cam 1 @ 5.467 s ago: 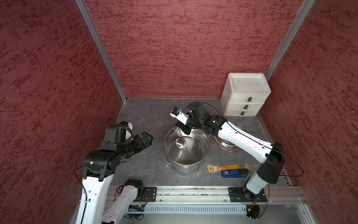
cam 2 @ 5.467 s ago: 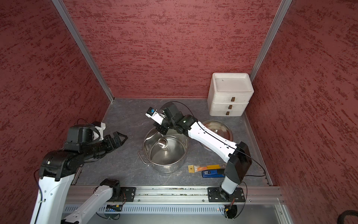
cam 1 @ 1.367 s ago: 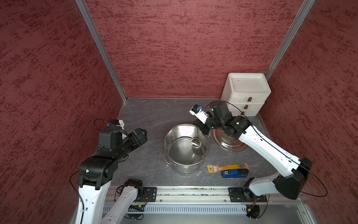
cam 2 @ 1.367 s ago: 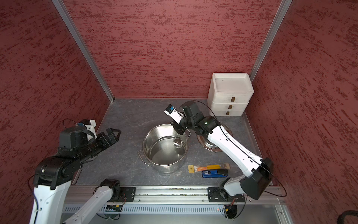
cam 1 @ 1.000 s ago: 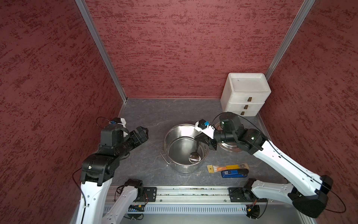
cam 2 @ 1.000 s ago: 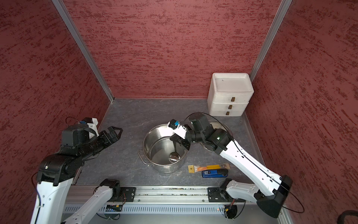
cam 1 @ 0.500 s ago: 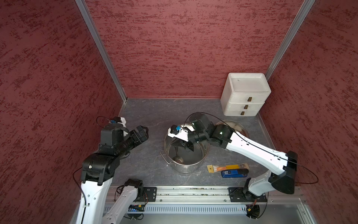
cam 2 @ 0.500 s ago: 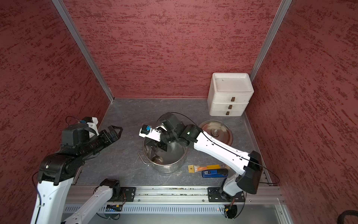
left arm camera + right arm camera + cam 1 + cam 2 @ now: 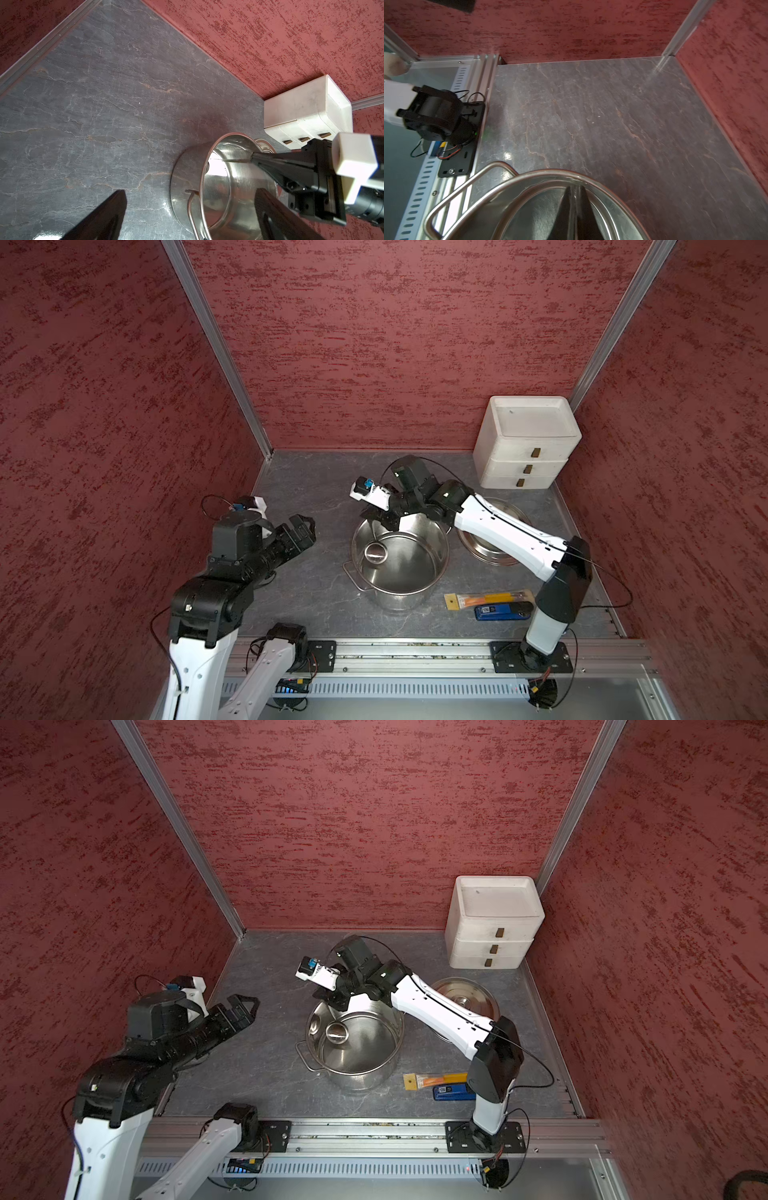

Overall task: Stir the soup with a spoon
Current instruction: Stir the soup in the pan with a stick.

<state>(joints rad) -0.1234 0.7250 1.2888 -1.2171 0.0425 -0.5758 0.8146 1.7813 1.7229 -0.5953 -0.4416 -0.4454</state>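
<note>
Right fingers [image 9: 574, 212] are pinched shut on the spoon's thin handle, high up over the pot's far-left rim. Wrist cam shows both fingers together w/ the stem between them. The spoon [image 9: 375, 551] hangs near-upright, shiny bowl down inside the pot [image 9: 401, 600], on its left side close to the wall. Touching the base or not, can't tell. Pot sits about mid tabletop [image 9: 316, 489]. Inside reads as bare steel, no liquid I can make out.

Left fingers [image 9: 104, 216] are wide apart and empty, hovering toward the left edge. They're aimed at the pot but well clear of it.

Doing this step well, imo:
- Run smooth circles and hold the bowl a touch off the wall. A hard scrape could lever the pot, which nothing is bracing.
- A thin stem in a flat pinch may swivel, so go slow and hold the handle near vertical, esp. on the near side of the loop.
- Hold the bowl's depth steady: no lifting over the rim, no grinding the base.
- If the pot skates, the loop handle [image 9: 350, 577] on its near-left side looks like the spot for the left arm to steady it.
- The lid [image 9: 461, 998] lies btw pot and right edge, partly under the right forearm, so that arm's sweep should stay above it.
</note>
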